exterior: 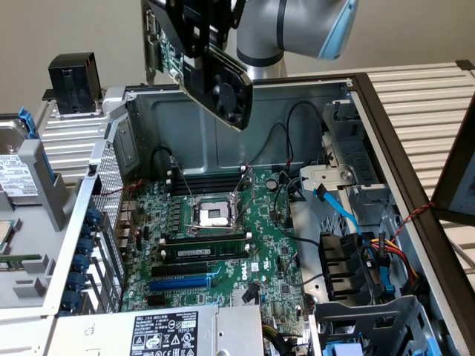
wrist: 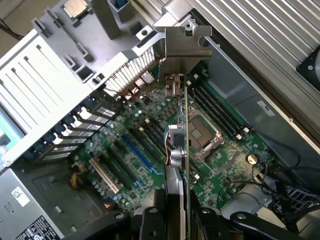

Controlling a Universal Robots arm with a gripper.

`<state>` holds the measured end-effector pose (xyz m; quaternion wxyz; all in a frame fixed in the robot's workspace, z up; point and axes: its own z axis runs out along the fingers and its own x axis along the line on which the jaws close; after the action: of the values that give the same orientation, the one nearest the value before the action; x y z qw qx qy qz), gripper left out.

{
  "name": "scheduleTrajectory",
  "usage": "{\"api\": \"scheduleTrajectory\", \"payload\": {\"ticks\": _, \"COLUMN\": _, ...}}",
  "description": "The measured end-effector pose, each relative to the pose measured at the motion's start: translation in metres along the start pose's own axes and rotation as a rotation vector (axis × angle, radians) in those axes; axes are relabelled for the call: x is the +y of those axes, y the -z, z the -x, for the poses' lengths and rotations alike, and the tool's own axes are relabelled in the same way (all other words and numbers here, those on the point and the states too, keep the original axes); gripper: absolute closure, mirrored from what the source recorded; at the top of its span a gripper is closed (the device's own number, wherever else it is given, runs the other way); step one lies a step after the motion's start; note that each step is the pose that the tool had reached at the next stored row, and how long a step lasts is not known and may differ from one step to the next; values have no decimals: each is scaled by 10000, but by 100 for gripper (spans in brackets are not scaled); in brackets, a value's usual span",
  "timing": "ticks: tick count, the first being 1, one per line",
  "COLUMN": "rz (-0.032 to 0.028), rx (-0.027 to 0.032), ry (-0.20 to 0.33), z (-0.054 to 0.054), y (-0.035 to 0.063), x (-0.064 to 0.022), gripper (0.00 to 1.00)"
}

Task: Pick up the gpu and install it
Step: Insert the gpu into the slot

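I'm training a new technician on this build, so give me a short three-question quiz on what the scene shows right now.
1. True or false: the gpu is already seated on the motherboard.
2. What does the tool grip? A) a memory stick B) the gpu C) a cable
3. Fill in: the one brightly coloured expansion slot on the motherboard is ____.

Key: 1 false, the gpu hangs above the open case, held by the tool. 2 B. 3 blue.
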<state>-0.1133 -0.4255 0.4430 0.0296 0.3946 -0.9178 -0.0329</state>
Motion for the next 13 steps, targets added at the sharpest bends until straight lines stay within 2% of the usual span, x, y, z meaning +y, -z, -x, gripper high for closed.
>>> {"api": "scheduleTrajectory", "payload": {"ticks": 6, "rz": -272, "rx": -139, "ry": 1079, "z": 1, "y": -11, "x": -1, "gripper": 72}}
{"api": "scheduleTrajectory", "payload": {"ticks": 8, "rz": -335, "rx": -160, "ry": 1449, "z": 1, "y": -17, "x": -1, "gripper": 72}}
{"api": "scheduleTrajectory", "payload": {"ticks": 10, "rz": -359, "rx": -153, "ry": 1811, "z": 2, "y": -31, "x": -3, "gripper": 72}}
{"api": "scheduleTrajectory", "payload": {"ticks": 13, "rz": -358, "rx": -137, "ry": 2349, "z": 2, "y": -58, "x": -5, "gripper": 72}}
